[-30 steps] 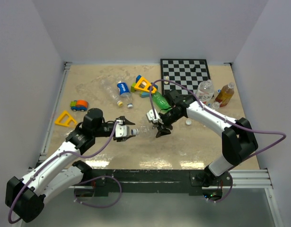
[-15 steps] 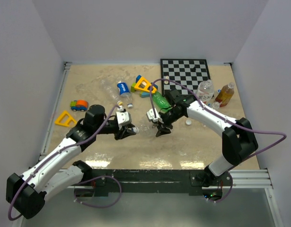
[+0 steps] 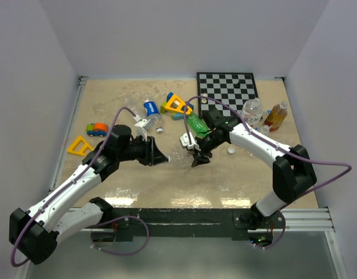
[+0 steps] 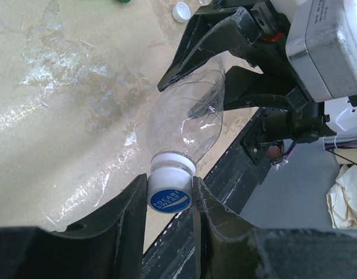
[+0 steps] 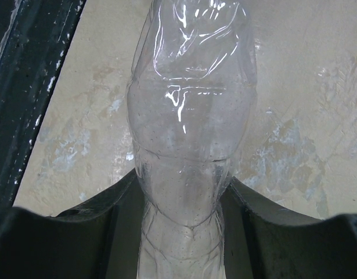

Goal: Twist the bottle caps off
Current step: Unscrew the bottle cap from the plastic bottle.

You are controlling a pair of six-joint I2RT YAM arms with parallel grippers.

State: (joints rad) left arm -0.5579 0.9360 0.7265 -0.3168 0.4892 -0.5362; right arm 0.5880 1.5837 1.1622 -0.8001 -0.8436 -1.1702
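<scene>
Beige tabletop [image 3: 108,116], white walls. Mid-table: left gripper [image 3: 159,157] clenched on blue-topped cap [image 4: 170,197]; right gripper [image 5: 181,200] clamps clear bottle [image 4: 193,116] body, seemingly lifted off surface. Step: twisting cap off. Next: wrist rotation against firm counter-hold. Green bottle [image 3: 197,124] just beyond, loose white cap [image 3: 230,150] right; nothing blocking.

The left arm's fingers [image 4: 129,215] have been rolled about the blue cap [image 4: 169,199], and the left forearm [image 3: 79,177] has stayed roughly in place.
</scene>
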